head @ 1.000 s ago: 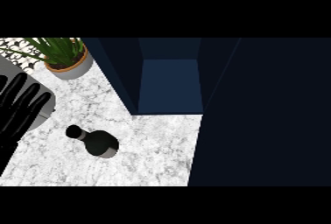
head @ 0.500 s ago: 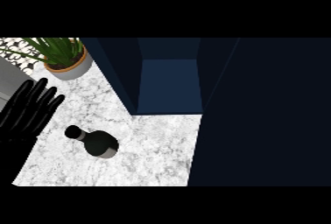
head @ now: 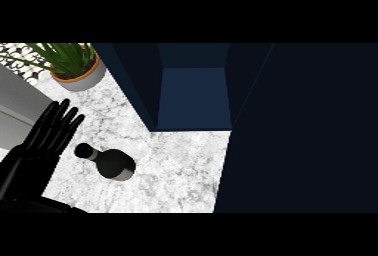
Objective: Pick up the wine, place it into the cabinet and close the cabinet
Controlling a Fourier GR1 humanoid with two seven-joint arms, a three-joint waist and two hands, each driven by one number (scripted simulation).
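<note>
Head view: wine (head: 109,164) just beside left hand's (head: 33,159) fingers (head: 60,122).

Light falls evenly on the white marble table (head: 177,165), the brightest patch, left and lower middle of the frame. The whole right side goes very dim, a dark panel (head: 310,125) nearly black. In the cabinet (head: 196,100), upper middle, the back wall shows a lighter blue than its sides. My left hand (head: 44,137), at the left edge, shows thin highlights along the fingers. The wine bottle (head: 111,164) is a dark silhouette against the marble. The plant (head: 70,60), upper left, is well lit.
</note>
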